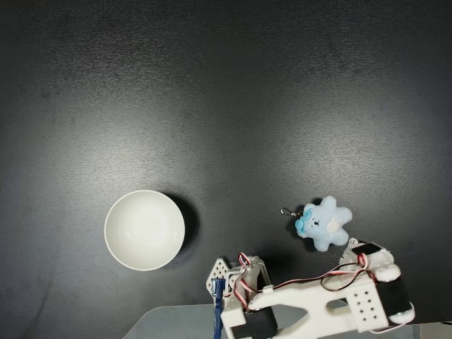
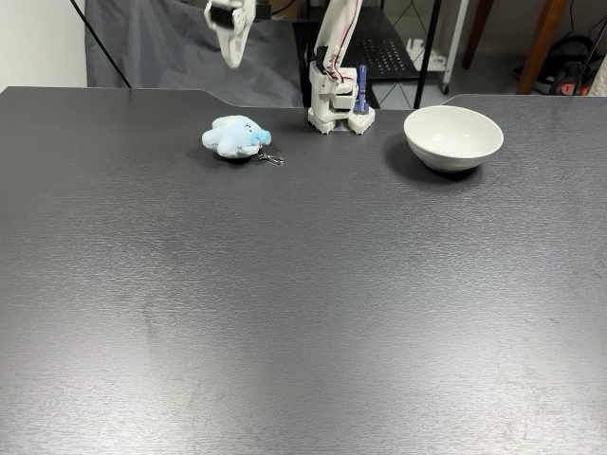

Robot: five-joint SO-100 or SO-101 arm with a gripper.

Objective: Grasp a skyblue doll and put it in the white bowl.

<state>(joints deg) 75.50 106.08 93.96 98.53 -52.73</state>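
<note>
Both fixed views put the pincer (image 2: 230, 36) high above the counter (image 2: 285, 313), with nothing between its fingers; how far apart the fingers stand I cannot tell, since they taper together at the top edge of the front view and hide under the wrist housing in the top-down one. Going left to right in the front view: the skyblue doll (image 2: 234, 136) lies flat on the counter almost straight below the pincer, its metal clasp (image 2: 273, 158) trailing to the lower right of the pincer; the arm's base (image 2: 339, 102) sits to the pincer's right; the white bowl (image 2: 453, 137) stands further right, well apart from the pincer and empty.

Likely troubles, as I judge them: the doll is low and soft, so a descent stopping short would close on fuzz alone and let it slip, while the dangling clasp could catch the bowl's rim at release. The arm folds up from its base and reaches leftward, pincer pointing down
</note>
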